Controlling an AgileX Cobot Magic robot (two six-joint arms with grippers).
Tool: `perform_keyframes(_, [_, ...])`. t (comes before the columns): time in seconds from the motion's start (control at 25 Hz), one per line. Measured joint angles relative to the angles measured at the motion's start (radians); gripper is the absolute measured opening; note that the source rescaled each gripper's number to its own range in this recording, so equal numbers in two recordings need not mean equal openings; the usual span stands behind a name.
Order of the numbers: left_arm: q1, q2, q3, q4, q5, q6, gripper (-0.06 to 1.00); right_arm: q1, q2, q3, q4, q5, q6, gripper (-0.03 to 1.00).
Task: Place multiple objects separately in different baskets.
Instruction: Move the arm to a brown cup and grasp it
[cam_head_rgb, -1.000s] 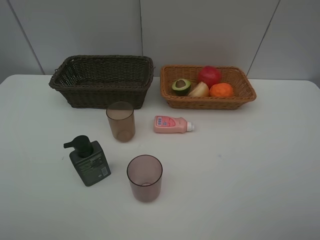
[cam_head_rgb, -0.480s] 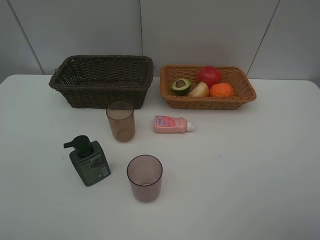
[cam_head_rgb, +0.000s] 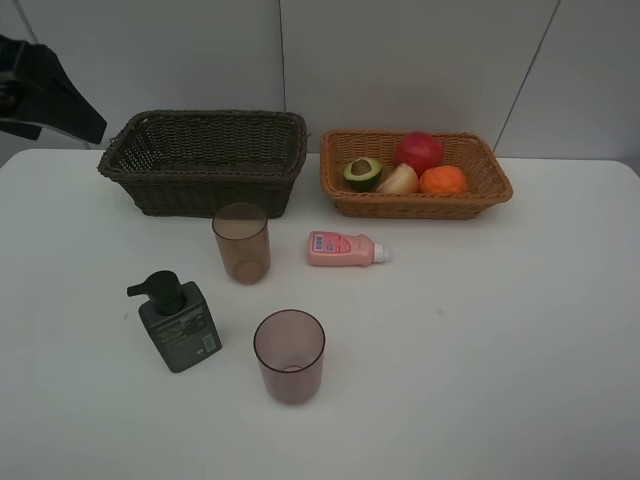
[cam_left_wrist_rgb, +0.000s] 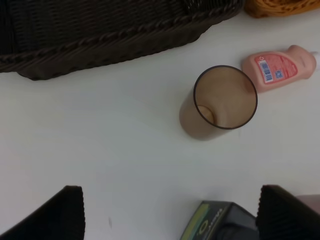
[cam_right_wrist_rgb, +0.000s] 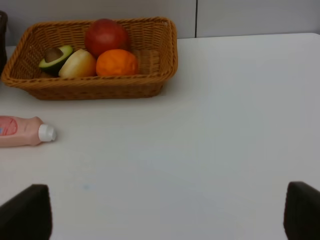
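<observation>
The left arm (cam_head_rgb: 48, 98) swung into view beside the dark brown woven wicker basket (cam_head_rgb: 205, 160) — its gripper (cam_left_wrist_rgb: 169, 190) spread wide, empty. The translucent brownish-pink cup (cam_head_rgb: 241, 242) stood untouched just in front of that basket. Approach step, likely — next it needed to descend.

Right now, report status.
Left gripper, right gripper open, empty. Fruit in tan basket; dark basket looks empty. Far cup, near cup, pink bottle, pump bottle on table. Nothing blocking.

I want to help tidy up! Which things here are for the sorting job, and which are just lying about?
For the job: dark brown basket, tan basket, red apple, tangerine, peach-coloured fruit, avocado half, pink bottle, pump bottle, far cup, near cup.
Just there: white table, grey wall.
</observation>
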Motion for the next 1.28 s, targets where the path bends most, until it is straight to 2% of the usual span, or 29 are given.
perform_keyframes(0.24, [-0.059,0.154,-0.114,-0.003,-0.004,0.0,0.93,0.0,0.0,0.0,0.0,0.0,0.0,0.93])
perform_keyframes(0.64, [-0.188,0.416,-0.306,0.062,-0.004,-0.039,0.93,0.0,0.0,0.0,0.0,0.0,0.0,0.93])
perform_keyframes(0.92, [-0.233,0.546,-0.376,0.114,0.026,-0.122,0.93,0.0,0.0,0.0,0.0,0.0,0.0,0.93])
perform_keyframes(1.28, [-0.25,0.609,-0.383,0.152,0.043,-0.202,0.93,0.0,0.0,0.0,0.0,0.0,0.0,0.93])
